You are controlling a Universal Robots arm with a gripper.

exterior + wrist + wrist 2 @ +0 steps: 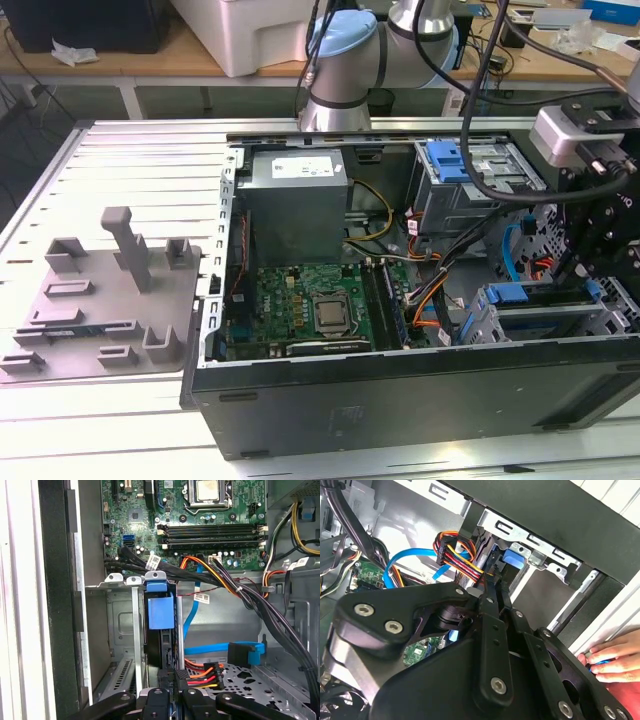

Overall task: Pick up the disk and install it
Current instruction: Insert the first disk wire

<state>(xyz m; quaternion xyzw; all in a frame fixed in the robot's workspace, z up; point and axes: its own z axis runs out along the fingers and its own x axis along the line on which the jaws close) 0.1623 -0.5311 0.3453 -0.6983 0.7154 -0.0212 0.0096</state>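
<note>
Sitting upright in drive cage (478,322), lower right of exterior view: disk (520,296); gripper (173,676) closed, tips at disk's edge.

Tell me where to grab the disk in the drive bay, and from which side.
Take the disk by its exposed narrow edge, pinched across the broad faces, coming through the case's open side. It stands on edge between the bay's metal walls, so likely only that edge is free.

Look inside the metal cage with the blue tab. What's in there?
The disk stands on edge inside the metal cage, with the blue tab on its far end. One dark side shows. The end effector covers its near end; the cage walls hide the rest.
</note>
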